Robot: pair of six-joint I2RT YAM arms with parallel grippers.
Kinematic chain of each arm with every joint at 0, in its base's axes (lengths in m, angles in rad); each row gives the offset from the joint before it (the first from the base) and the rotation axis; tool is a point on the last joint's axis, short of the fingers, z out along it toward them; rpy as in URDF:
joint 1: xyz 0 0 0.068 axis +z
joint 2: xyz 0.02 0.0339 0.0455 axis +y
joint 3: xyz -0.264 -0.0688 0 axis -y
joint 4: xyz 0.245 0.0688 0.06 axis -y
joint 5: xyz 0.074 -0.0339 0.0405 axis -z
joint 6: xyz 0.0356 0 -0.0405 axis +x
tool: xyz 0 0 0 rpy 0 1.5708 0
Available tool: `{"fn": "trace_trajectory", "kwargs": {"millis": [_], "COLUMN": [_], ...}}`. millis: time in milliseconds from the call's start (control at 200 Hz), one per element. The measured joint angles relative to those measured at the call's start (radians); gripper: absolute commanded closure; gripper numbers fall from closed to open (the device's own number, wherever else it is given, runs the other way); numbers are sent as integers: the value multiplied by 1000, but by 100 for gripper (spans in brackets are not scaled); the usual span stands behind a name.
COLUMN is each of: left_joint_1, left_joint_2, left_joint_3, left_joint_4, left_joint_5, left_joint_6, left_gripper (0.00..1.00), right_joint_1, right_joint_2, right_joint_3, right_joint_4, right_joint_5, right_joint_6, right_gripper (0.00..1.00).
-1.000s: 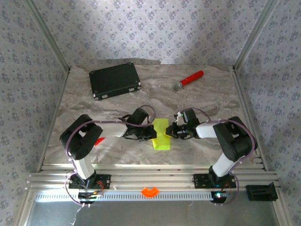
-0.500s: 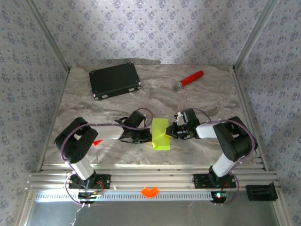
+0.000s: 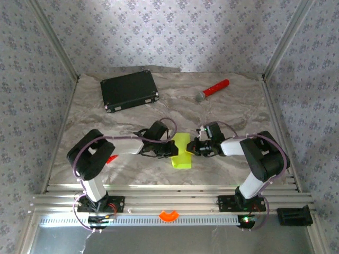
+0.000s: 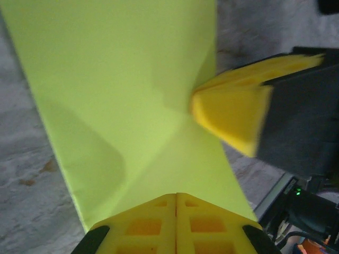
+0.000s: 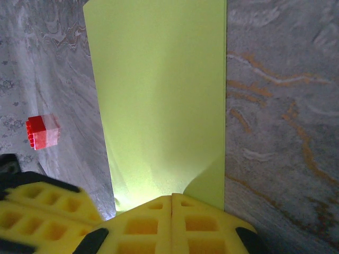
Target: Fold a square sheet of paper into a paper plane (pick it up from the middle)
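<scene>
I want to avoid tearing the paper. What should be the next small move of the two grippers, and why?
Probably keep pressing and smoothing the paper on the table before folding further. The left gripper and the right gripper appear shut and pressing on it from above, and it looks about flat between them.

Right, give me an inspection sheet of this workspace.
Surface: marbled grey table, flat.
Job's things: lime sheet of paper, folded narrow, between the arms.
Clutter: black case far left; red-handled microphone far right; small red block left of the paper.
Claws: left claw and right claw both shut, empty, resting on top of the paper.
Cables: purple cables loop over both wrists, off the paper.
Surroundings: patterned walls, aluminium frame.
</scene>
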Motion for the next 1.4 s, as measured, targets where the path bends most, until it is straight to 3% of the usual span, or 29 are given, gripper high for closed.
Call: {"fn": "trace_trajectory", "kwargs": {"millis": [315,725,1399], "left_joint_1": [2,-26,-45], "left_joint_2": [5,-90,-24], "left_joint_3": [-68,-92,-106], "left_joint_4": [48,-66,79], "left_joint_5": [0,-69,-35], "left_joint_6": [44,65,-3], "left_gripper": [93,92,92], "right_joint_1": [0,0,0], "right_joint_2": [-2,-6,-6], "right_joint_3": [-7,-13,-20], "right_joint_4": [11,18,34], "right_joint_5": [0,4,3], "right_joint_6": [0,0,0], "right_gripper": [100,100,100]}}
